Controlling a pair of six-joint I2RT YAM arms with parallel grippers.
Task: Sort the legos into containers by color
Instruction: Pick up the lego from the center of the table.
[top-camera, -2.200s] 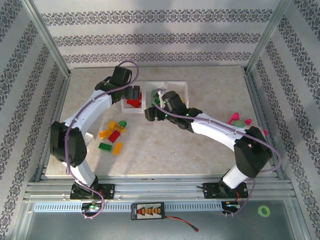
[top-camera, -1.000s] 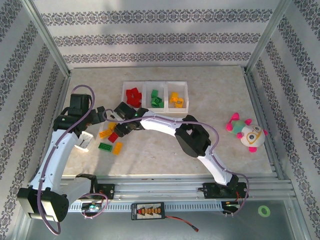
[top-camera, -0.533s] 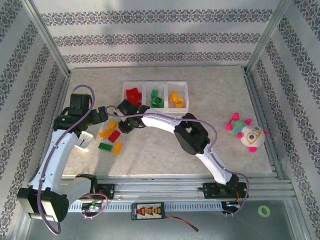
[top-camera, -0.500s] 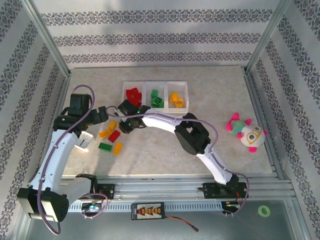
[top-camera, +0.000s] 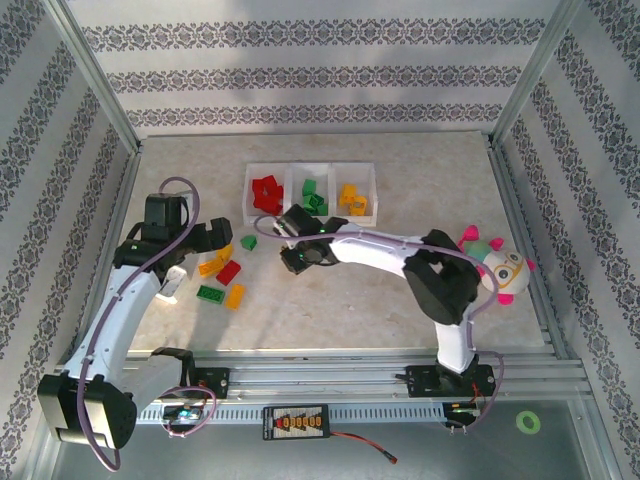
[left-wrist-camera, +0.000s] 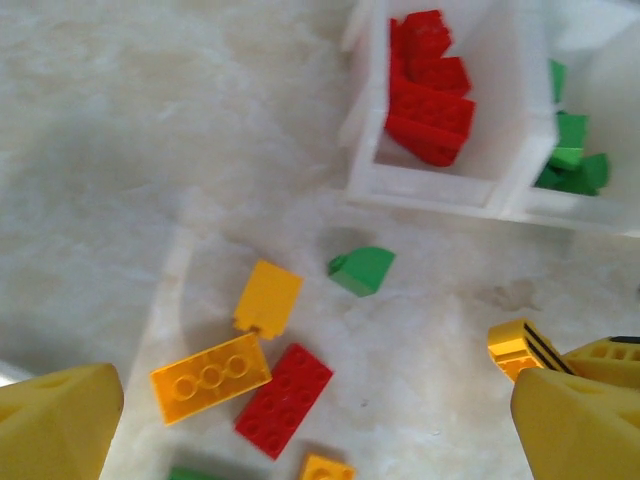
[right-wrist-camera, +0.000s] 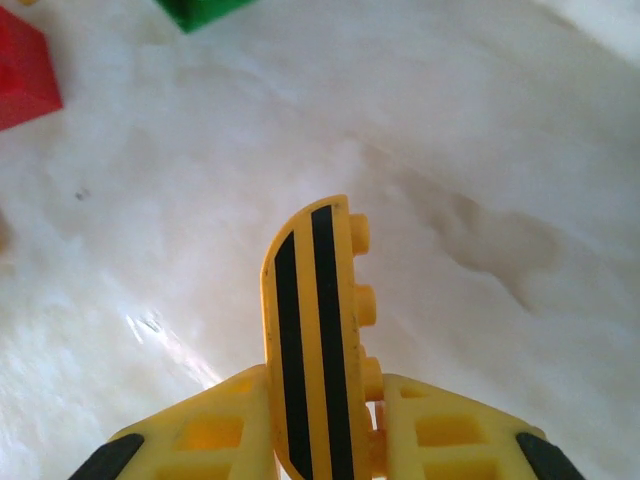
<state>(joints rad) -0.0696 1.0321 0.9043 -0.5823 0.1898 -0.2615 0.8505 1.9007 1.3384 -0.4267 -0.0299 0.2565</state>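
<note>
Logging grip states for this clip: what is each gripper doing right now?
Left gripper: open, holding nothing.
Right gripper: shut on a yellow black-striped lego.

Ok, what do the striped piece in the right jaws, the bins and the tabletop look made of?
Striped piece: hard glossy yellow plastic, judging by its moulded studs and sheen.
Bins: thin translucent white plastic, with milky walls.
Tabletop: pale veined marble look with glare, possibly laminate.
</note>
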